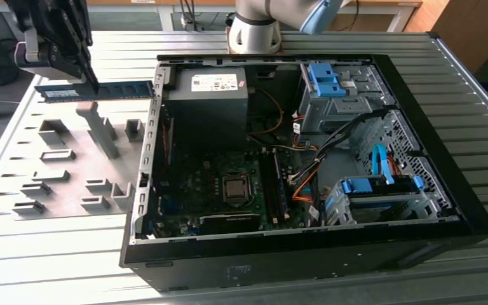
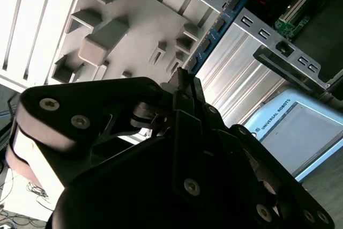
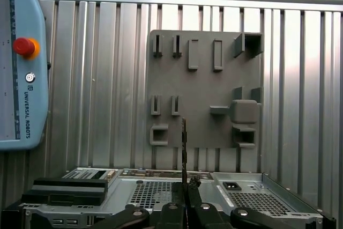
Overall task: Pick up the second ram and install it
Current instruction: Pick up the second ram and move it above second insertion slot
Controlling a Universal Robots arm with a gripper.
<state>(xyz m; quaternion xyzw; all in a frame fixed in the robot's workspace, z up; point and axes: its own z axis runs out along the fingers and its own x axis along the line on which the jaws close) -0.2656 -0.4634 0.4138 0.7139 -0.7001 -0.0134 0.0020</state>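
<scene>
The black gripper (image 1: 91,84) is shut tight on the second ram (image 1: 121,90), a long, thin, flat blue-green stick with a row of small dark chips. It pinches the stick near the middle, and the stick pokes out on both sides of it. The stick lies level and stands on its thin edge. It hangs over the far end of the flat grey plastic plate with little blocks (image 1: 66,171) on it. One end of the stick comes close to the side wall of the big black open computer case (image 1: 269,254). The plate lies on the ribbed silver metal surface (image 1: 58,254), just beside the case, on the exterior view's left. Inside the case sit a green board (image 1: 201,190), a black metal box with a white sticker (image 1: 206,111) and some bright blue plastic latches (image 1: 323,77). The round grey base of the arm (image 1: 257,32) stands behind the case. In the second wrist view the gripper (image 2: 185,76) hides one end part of the blue stick (image 2: 220,25), and the stick points out past the grey plate (image 2: 134,25) toward the case. In the first wrist view the stick (image 3: 184,138) looks like a thin dark line rising from the closed gripper (image 3: 185,183), with the grey plate (image 3: 203,87) behind it. A light blue hand-held control box with a red button (image 3: 19,79) lies on the surface (image 3: 107,79) near the plate.
</scene>
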